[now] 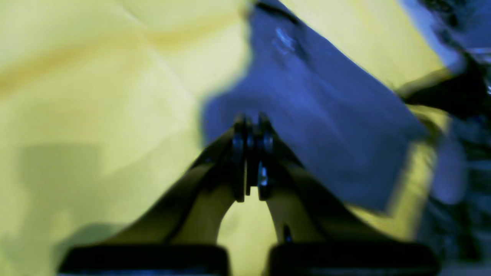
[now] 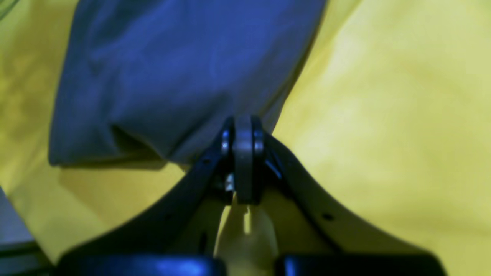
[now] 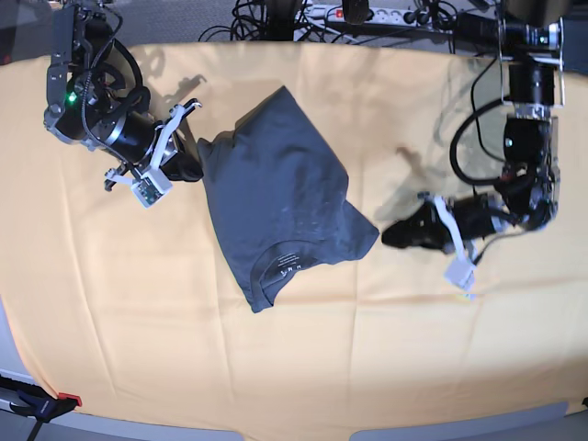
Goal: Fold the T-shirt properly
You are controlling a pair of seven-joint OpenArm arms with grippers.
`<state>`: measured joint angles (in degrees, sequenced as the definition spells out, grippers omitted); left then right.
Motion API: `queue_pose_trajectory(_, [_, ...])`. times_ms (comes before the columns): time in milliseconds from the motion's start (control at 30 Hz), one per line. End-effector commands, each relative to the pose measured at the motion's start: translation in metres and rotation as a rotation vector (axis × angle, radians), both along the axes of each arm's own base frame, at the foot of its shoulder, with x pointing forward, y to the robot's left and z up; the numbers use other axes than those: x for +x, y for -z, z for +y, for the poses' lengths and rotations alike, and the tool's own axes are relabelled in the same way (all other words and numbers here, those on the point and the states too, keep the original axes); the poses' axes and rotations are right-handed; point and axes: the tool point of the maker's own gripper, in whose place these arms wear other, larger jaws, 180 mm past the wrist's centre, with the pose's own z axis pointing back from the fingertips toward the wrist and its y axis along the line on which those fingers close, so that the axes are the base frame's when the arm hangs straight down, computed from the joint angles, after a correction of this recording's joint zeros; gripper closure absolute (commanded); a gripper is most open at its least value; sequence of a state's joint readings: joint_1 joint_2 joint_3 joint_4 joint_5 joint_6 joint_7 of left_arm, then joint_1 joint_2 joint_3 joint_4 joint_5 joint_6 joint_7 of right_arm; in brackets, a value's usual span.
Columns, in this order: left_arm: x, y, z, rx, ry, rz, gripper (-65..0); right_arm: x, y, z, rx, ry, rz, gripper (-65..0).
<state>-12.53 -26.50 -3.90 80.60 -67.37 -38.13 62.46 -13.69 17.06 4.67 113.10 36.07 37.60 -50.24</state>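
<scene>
Garment: the T-shirt (image 3: 280,197) lay on the yellow table cover (image 3: 303,367), left of centre in the base view, bunched and skewed, with the ribbed neck and its white printed label (image 3: 284,265) towards the near edge.

Right gripper (image 2: 243,132): jaws were drawn together on a fold of the shirt's edge; the wrist view showed cloth running into the closed tips.

Left gripper (image 1: 251,128): jaws were together, with only a sliver between them. Dark cloth lay directly behind the tips, but blur prevented confirming whether any was pinched. In the base view it sat at the shirt's outer corner (image 3: 367,241).

Handling, as judged: light, limp cotton; it would drape and crease rather than hold shape, and drag slightly on the cover. Not fragile.

Hold points, as judged: hems, shoulder seams or sleeve edges, where doubled cloth gives a firmer pinch; a single-layer pinch mid-panel would likely tent.

Fold status: not yet laid flat; no tidy fold visible.
</scene>
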Motion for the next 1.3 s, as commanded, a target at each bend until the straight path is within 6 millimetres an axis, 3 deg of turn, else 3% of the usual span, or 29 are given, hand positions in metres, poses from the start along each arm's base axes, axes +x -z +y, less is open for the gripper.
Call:
queue_pose_trajectory(0, [0.000, -0.016, -0.006, -0.056, 0.022, -0.047, 0.0, 0.011, -0.024, 0.008, 0.056, -0.026, -0.074, 0.0])
queue_pose_trajectory(233, [-0.016, 0.008, -0.033, -0.095, 0.024, 0.004, 0.0, 0.008, -0.038, 0.026, 0.161, -0.085, -0.071, 0.0])
queue_pose_trajectory(333, [-0.012, 0.005, -0.036, -0.116, 0.011, -0.012, 0.0, -0.001, -0.027, 0.036, 0.150, -0.118, -0.028, 0.0])
queue_pose_trajectory(400, [-0.010, 0.002, -0.036, -0.125, 0.004, -0.022, 0.0, -0.010, -0.009, 0.042, 0.132, -0.139, 0.024, 0.0])
queue_pose_trajectory(500, [-0.007, 0.005, -0.033, -0.084, 0.004, -0.031, 0.0, -0.013, 0.032, 0.027, -0.037, -0.129, 0.092, 0.0])
queue_pose_trajectory(600, [-0.003, 0.014, -0.026, 0.001, 0.001, -0.039, 0.0, -0.004, 0.049, -0.012, -0.230, -0.047, 0.103, 0.0])
queue_pose_trajectory(700, [-0.001, 0.017, -0.022, 0.031, -0.010, -0.051, 0.0, 0.009, 0.039, -0.046, -0.333, 0.067, 0.070, 0.0])
queue_pose_trajectory(767, [0.000, 0.018, -0.022, 0.029, -0.018, -0.044, 0.0, 0.017, 0.023, -0.054, -0.349, 0.113, 0.025, 0.0])
queue_pose_trajectory(867, [0.000, 0.016, -0.024, 0.011, -0.018, -0.044, 0.0, 0.024, -0.007, -0.050, -0.328, 0.136, -0.064, 0.0])
queue_pose_trajectory(967, [-0.005, 0.007, -0.031, -0.061, 0.002, -0.033, 0.0, 0.030, -0.020, -0.035, -0.272, 0.091, -0.145, 0.0])
queue_pose_trajectory(1100, [-0.017, 0.003, -0.038, -0.105, 0.060, 0.014, 0.0, 0.037, -0.010, -0.025, -0.219, 0.042, -0.151, 0.0])
queue_pose_trajectory(1267, [-0.032, 0.003, -0.043, -0.132, 0.131, 0.069, 0.0, 0.057, 0.020, -0.040, -0.213, 0.064, -0.060, 0.0])
